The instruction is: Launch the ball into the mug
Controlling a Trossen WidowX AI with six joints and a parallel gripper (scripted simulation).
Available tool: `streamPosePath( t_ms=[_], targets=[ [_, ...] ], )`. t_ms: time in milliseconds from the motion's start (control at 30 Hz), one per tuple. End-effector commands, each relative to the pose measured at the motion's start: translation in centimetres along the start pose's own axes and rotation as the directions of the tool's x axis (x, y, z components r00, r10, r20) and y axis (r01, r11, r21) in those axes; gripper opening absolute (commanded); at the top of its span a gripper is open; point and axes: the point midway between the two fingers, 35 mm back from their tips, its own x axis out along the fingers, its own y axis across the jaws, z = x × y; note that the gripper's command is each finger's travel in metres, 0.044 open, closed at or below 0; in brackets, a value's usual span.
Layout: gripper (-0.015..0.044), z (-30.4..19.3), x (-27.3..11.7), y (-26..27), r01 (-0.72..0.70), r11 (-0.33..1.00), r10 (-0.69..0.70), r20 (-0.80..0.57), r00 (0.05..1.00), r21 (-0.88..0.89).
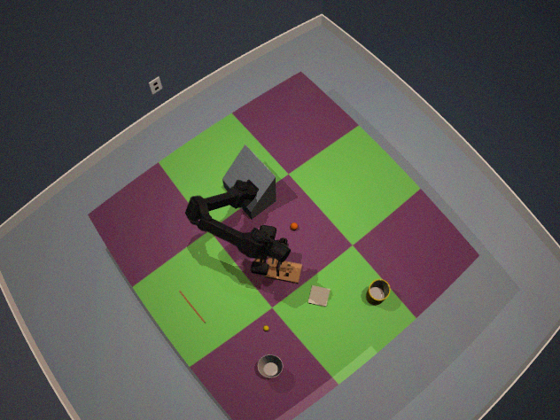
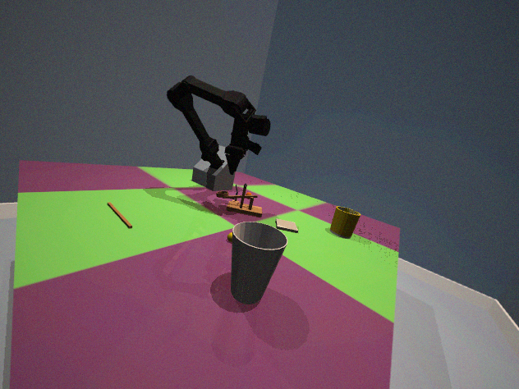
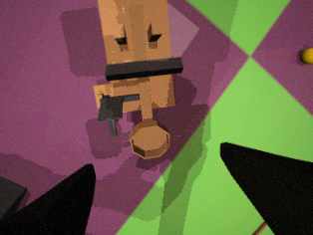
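Observation:
The wooden catapult (image 1: 296, 272) (image 2: 245, 208) (image 3: 112, 15) stands on the mat. Its throwing arm lies nearly level, and its round cup (image 2: 222, 194) (image 3: 151, 139) is empty. A dark lever piece (image 3: 110, 107) sits beside the arm. My gripper (image 1: 269, 268) (image 2: 232, 169) (image 3: 158, 159) is open and empty above the catapult's cup end. An orange ball (image 1: 293, 226) (image 2: 249, 194) lies on the mat behind the catapult in the exterior view. A smaller yellow ball (image 1: 266, 328) (image 2: 230, 237) (image 3: 308, 56) lies apart. The yellow mug (image 1: 382, 286) (image 2: 345, 222) stands upright, off the end opposite the cup.
A grey tumbler (image 1: 261, 367) (image 2: 251, 272) stands upright past the yellow ball. A flat beige square (image 1: 319, 296) (image 2: 287, 226) lies between catapult and mug. A thin orange-brown stick (image 1: 191, 307) (image 2: 120, 215) lies off to one side. The grey block (image 1: 246, 165) is at the arm's base.

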Motion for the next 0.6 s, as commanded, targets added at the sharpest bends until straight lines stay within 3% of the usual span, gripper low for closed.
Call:
streamPosePath(
  t_ms=[0, 33, 333, 567],
  targets=[
    [0.0440, -0.6, -4.0, 0.1, 0.006, 1.000, -0.006, 0.003, 1.000, 0.011],
    [0.0440, 0.1, -1.2, -0.1, 0.004, 1.000, -0.004, 0.002, 1.000, 0.003],
    [0.0440, 9.9, 1.4, -0.1, 0.010, 1.000, -0.010, -0.004, 1.000, 0.012],
    [0.0440, 10.1, 1.8, 0.0, 0.010, 1.000, -0.010, -0.004, 1.000, 0.012]
  ],
)
